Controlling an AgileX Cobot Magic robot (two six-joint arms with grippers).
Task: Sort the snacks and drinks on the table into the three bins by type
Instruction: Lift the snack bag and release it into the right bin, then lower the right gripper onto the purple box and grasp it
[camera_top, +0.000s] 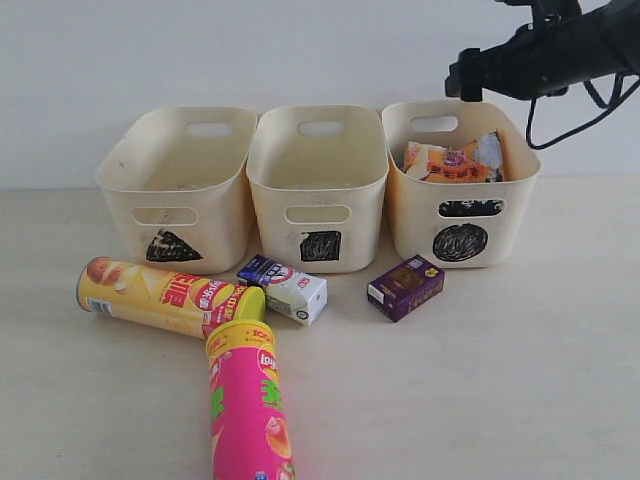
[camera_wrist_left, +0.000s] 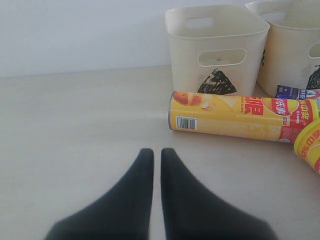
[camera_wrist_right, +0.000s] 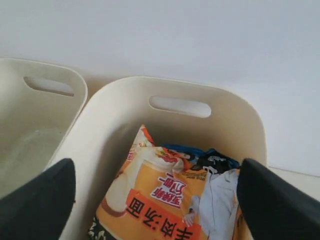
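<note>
My right gripper hangs open over the circle-marked bin, holding nothing. The orange bag lies loose in that bin, with blue and black bags behind it. In the exterior view the right gripper is above the circle bin. On the table lie the yellow tube, pink tube, blue-white carton and purple carton. My left gripper is shut and empty, well above the table, short of the yellow tube.
The triangle bin and square bin stand left of the circle bin, against a white wall. The triangle bin is behind the yellow tube in the left wrist view. Bare table lies at the front right.
</note>
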